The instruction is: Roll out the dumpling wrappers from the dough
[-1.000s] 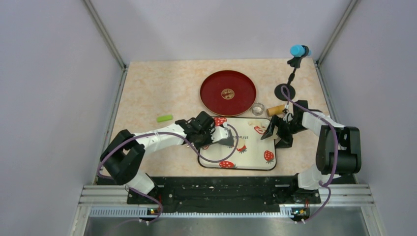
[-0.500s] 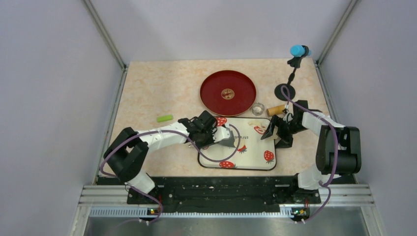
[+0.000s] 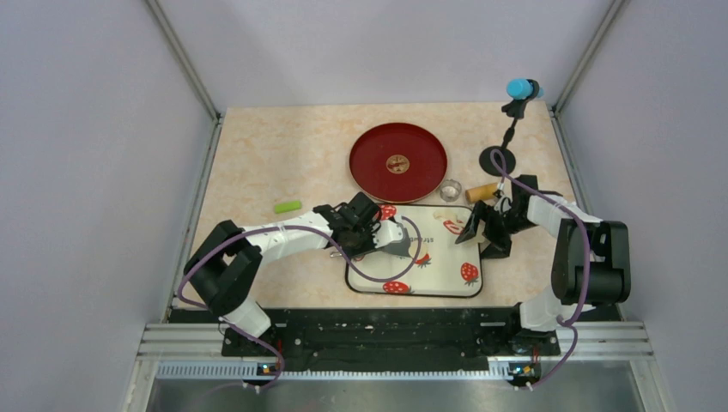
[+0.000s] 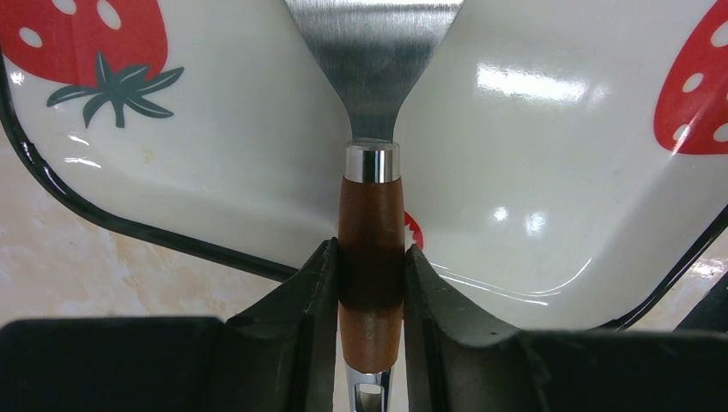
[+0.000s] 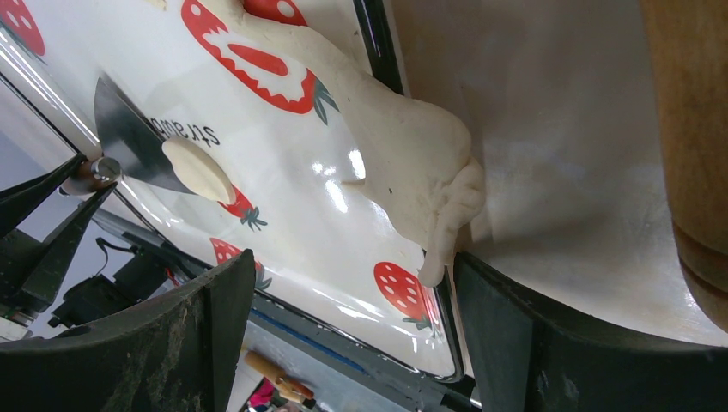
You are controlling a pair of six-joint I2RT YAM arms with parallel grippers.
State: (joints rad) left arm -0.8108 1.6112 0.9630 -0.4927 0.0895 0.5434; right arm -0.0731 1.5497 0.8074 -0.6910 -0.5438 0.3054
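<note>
Since a second ago the left arm's near links have swung slightly toward the tray, while its gripper has kept its place over the tray's near-left part; the right arm has not shifted.

On the table (image 3: 257, 154) is the red plate (image 3: 356, 163), at the far middle, with only a small tan round mark at its centre. Just nearer lies the strawberry tray (image 3: 446, 279), white with a black rim. Inside it are the dough, the spatula's blade and one wrapper.

The left gripper (image 4: 371, 257) is clamped narrowly on the brown handle of the spatula (image 4: 371, 223), whose steel blade reaches over the tray floor. The right gripper (image 5: 354, 257) stands wide apart and holds nothing.

The dough (image 5: 412, 146) is a pale sheet at the tray's far right edge, bunched up and draped over the rim. Its drooping tail hangs between the right gripper's fingers, close to one of them; whether it touches I cannot tell.

The wooden roller (image 3: 482, 191) lies on the table beyond the tray's far right corner. The metal ring (image 3: 451, 189) sits just to its left. A green piece (image 3: 288, 206) lies well left of the tray. The dumpling wrapper (image 5: 197, 169), a small pale disc, rests on the tip of the spatula's blade.
</note>
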